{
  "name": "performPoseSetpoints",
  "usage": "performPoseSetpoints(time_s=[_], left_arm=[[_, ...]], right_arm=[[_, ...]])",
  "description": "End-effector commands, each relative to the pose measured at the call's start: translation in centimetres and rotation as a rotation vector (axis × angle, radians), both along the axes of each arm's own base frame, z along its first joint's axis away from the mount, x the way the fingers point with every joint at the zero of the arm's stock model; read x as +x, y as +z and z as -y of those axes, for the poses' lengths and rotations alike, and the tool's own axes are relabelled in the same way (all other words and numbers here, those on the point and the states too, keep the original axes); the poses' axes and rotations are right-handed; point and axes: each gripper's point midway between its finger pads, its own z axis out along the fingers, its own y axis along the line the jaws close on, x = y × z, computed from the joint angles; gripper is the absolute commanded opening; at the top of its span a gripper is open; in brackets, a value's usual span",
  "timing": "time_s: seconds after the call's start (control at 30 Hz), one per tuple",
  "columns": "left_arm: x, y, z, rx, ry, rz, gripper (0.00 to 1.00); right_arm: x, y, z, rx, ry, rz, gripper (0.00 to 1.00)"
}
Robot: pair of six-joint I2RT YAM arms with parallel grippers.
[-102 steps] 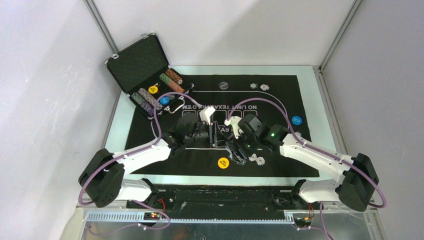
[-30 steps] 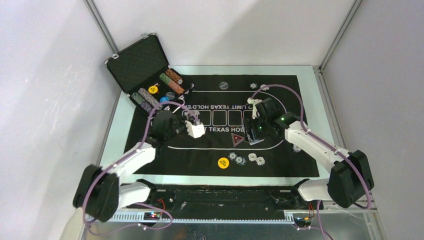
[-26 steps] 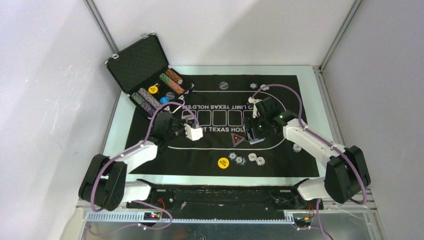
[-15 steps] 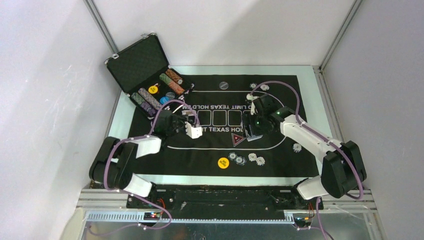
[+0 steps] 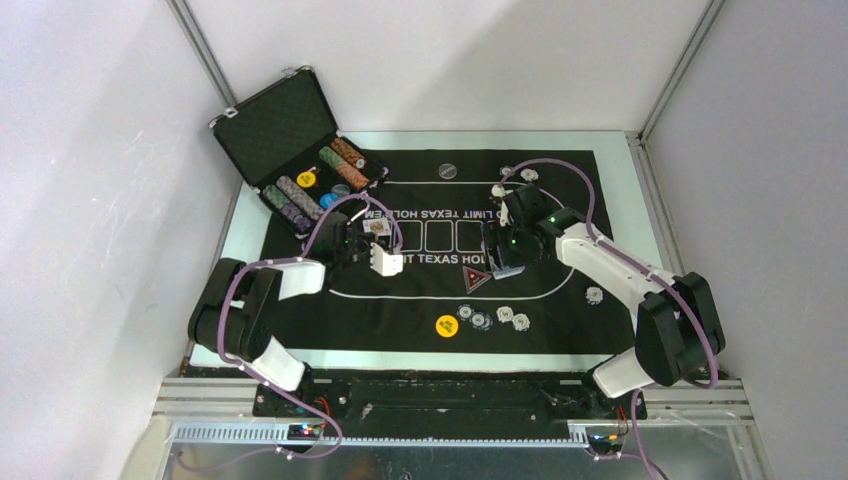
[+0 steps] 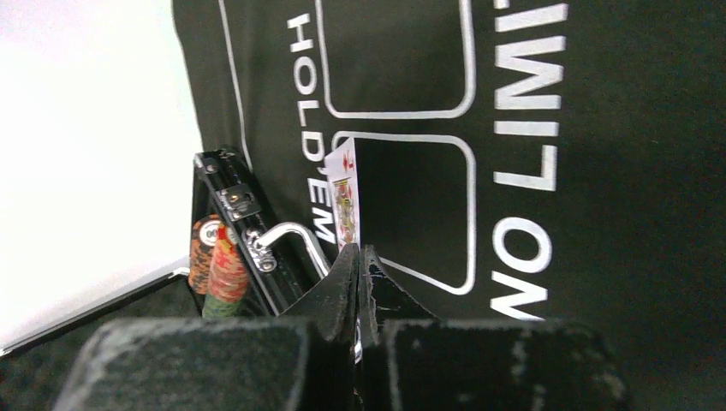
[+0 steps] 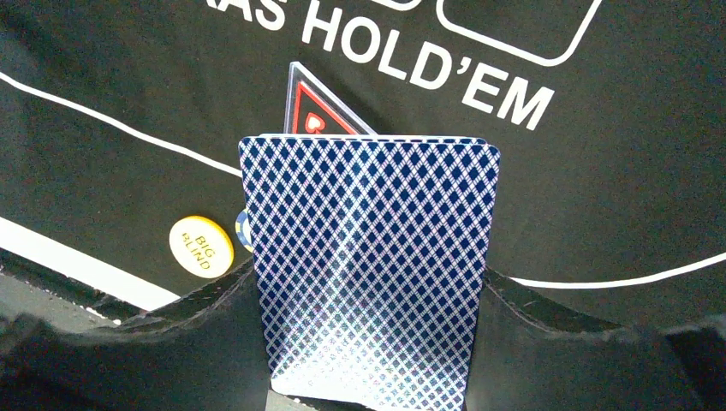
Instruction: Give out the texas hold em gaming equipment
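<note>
My left gripper (image 5: pixel 374 236) is shut on one playing card (image 6: pixel 345 199), held edge-on above the mat's card boxes near the case; a face card side shows. The jaws (image 6: pixel 360 250) are pressed together on it. My right gripper (image 5: pixel 500 258) is shut on a deck of blue-backed cards (image 7: pixel 372 248), held above the mat. The red-black triangle marker (image 5: pixel 474 279) lies just beneath it and also shows in the right wrist view (image 7: pixel 310 116). A yellow "BIG BLIND" disc (image 5: pixel 446 325) and several small chips (image 5: pixel 481 319) lie near the mat's front.
The open black case (image 5: pixel 285 130) at the far left holds chip stacks (image 6: pixel 218 265), a yellow disc (image 5: pixel 307 179) and a blue disc (image 5: pixel 329 199). A black disc (image 5: pixel 447 171) and two chips (image 5: pixel 517 173) lie at the mat's far edge. One chip (image 5: pixel 594 295) lies right.
The two grippers, close together at the mat's middle earlier, have drawn apart. The left has moved left and farther away with one card; the right has moved farther away with the deck.
</note>
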Motion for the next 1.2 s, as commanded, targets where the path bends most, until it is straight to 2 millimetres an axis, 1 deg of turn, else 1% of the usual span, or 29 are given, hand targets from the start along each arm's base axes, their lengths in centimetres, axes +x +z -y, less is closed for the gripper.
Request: performPoseSetpoints(time_s=[0.0, 0.13, 0.33, 0.4, 0.43, 0.5, 0.53, 0.57, 0.63, 0.8, 0.97, 1.03, 1.07, 1.1, 1.13, 1.17], left_arm=[[-0.4, -0.2, 0.3, 0.012, -0.057, -0.023, 0.00], [-1.4, -0.8, 0.7, 0.020, -0.112, -0.050, 0.00], [-1.6, -1.5, 0.0, 0.041, -0.080, -0.080, 0.00], [-1.6, -1.6, -0.3, 0.052, -0.071, -0.087, 0.06], [-1.5, -1.5, -0.4, 0.052, -0.067, -0.086, 0.15], [-1.4, -1.5, -0.5, 0.053, -0.058, -0.094, 0.23], [-1.4, -1.5, -0.6, 0.053, -0.053, -0.099, 0.25], [-1.4, -1.5, -0.6, 0.054, -0.051, -0.099, 0.29], [-1.4, -1.5, -0.7, 0.055, -0.046, -0.099, 0.34], [-1.1, -1.0, -0.9, 0.040, -0.017, -0.094, 0.39], [-0.7, -0.3, -2.0, 0.060, 0.046, -0.079, 0.46], [-0.7, 0.1, -2.2, 0.052, 0.065, -0.078, 0.51], [-0.7, 0.2, -2.3, 0.049, 0.073, -0.081, 0.56], [-0.7, 0.7, -2.4, 0.045, 0.079, -0.071, 0.59], [-0.8, 0.8, -2.3, 0.029, 0.088, -0.078, 0.65], [-0.9, 1.6, -2.3, -0.001, 0.108, -0.076, 0.69]], right_arm=[[1.8, 2.0, -0.6, 0.022, -0.010, 0.058, 0.00], [1.9, 2.1, -0.8, 0.024, -0.009, 0.054, 0.00], [1.9, 2.2, -0.7, 0.021, -0.011, 0.058, 0.00], [1.8, 2.2, -0.7, 0.018, -0.013, 0.056, 0.00], [1.9, 2.3, -0.7, 0.019, -0.014, 0.058, 0.00], [1.8, 2.3, -0.7, 0.016, -0.013, 0.058, 0.00], [1.8, 2.2, -0.6, 0.015, -0.014, 0.057, 0.00], [1.8, 2.3, -0.6, 0.016, -0.015, 0.057, 0.00], [1.7, 2.3, -0.7, 0.016, -0.013, 0.058, 0.00], [1.7, 2.4, -0.7, 0.015, -0.012, 0.063, 0.00], [1.5, 2.5, -0.7, 0.010, -0.007, 0.063, 0.00], [1.4, 2.5, -0.8, 0.010, -0.003, 0.064, 0.00], [1.4, 2.5, -0.9, 0.011, 0.000, 0.064, 0.00], [1.4, 2.5, -0.8, 0.008, 0.000, 0.066, 0.00], [1.3, 2.5, -0.9, 0.006, 0.005, 0.066, 0.00], [1.2, 2.5, -0.9, 0.004, 0.007, 0.065, 0.00]])
